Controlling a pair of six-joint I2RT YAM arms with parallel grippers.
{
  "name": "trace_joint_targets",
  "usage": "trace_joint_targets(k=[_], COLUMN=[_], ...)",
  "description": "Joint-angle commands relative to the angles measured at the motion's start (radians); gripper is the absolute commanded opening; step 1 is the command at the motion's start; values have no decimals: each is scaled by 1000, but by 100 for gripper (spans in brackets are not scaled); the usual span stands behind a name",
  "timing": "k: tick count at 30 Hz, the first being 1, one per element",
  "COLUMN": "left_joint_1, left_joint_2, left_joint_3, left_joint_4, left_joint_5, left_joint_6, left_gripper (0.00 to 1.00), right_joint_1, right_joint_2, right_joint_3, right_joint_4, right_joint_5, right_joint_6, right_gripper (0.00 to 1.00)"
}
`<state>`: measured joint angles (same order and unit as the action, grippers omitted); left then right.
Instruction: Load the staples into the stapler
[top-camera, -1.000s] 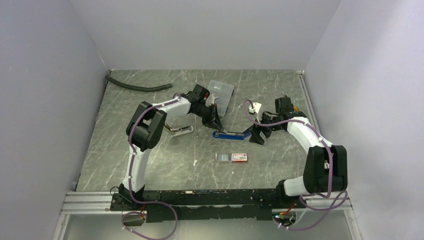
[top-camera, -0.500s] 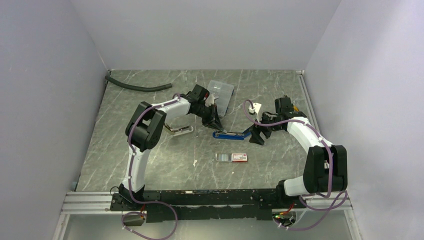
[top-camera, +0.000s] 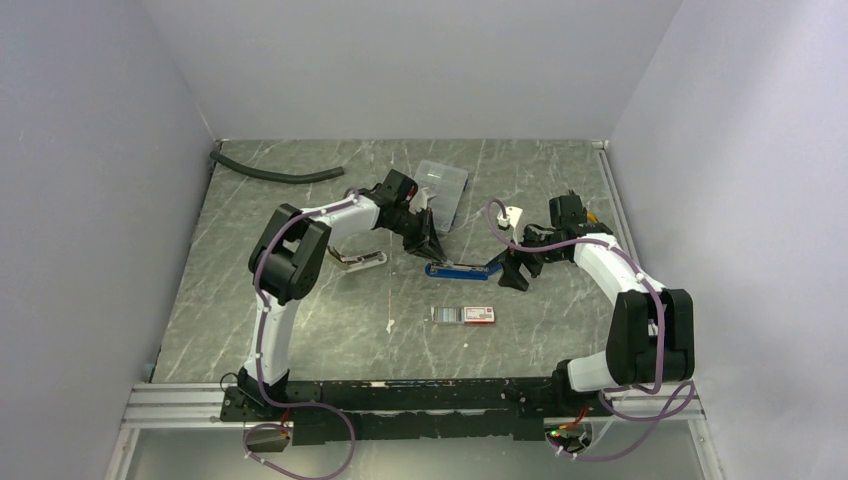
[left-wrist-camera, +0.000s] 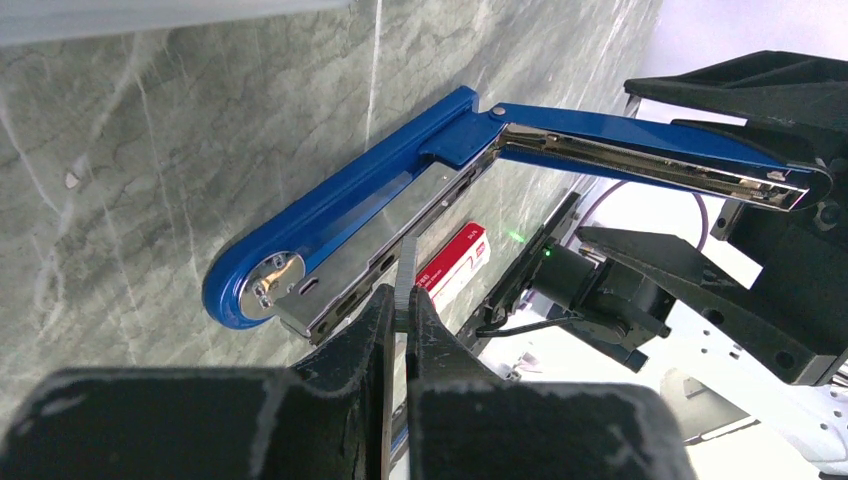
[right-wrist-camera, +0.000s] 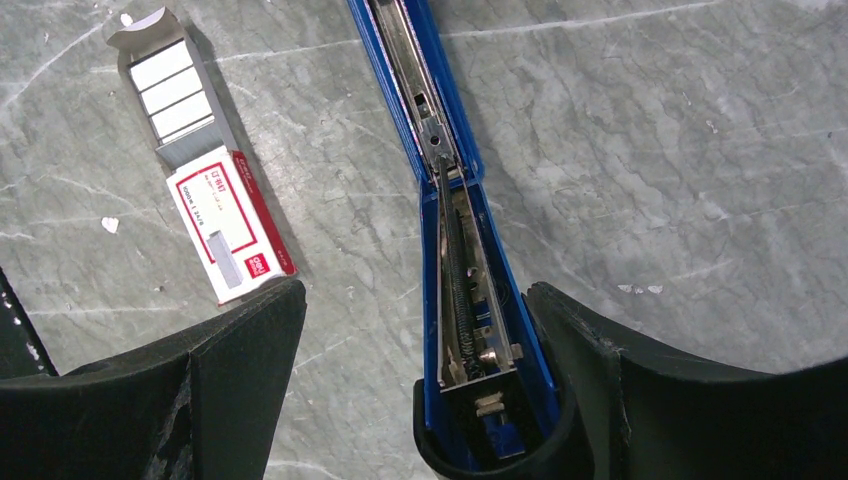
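The left claw (left-wrist-camera: 402, 308) is clamped on a thin strip of staples (left-wrist-camera: 405, 262), and just ahead of it is the open channel (left-wrist-camera: 395, 225) of the blue stapler (left-wrist-camera: 330, 215). If the strip is tilted, it could catch the rail and slip free. The right claw (right-wrist-camera: 415, 300), spread wide, merely cradles the raised lid (right-wrist-camera: 490, 330), which could fall shut.

Blue stapler (top-camera: 460, 268) between left claw (top-camera: 427, 248), right claw (top-camera: 507, 274)

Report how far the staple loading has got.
Done: the stapler lies hinged open, its cover between the right fingers, and the staples' tray is slid from its box. In hand: the left fingers pinch a staple strip by the open magazine. Left: seat the strip, close the cover.
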<state>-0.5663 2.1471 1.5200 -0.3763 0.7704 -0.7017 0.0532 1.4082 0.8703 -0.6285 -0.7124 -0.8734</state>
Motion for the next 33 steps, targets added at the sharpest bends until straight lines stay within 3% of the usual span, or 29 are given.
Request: trace_joint_targets(k=[1,33], left_joint_1=[-3,-3], left_joint_2=[-70,-47], left_joint_3=[-14,-6], left_joint_4=[23,-6], left_joint_5=[4,-27], left_joint_6=[-17,-20], left_gripper=[3,3], right_joint_1=[-4,-4], right_joint_2=[6,17], right_joint_3=[39,45], right_joint_4=[-7,-19], right_joint_5=[-32,-32], right_joint_6=[-24,-29], right_gripper=[85,85])
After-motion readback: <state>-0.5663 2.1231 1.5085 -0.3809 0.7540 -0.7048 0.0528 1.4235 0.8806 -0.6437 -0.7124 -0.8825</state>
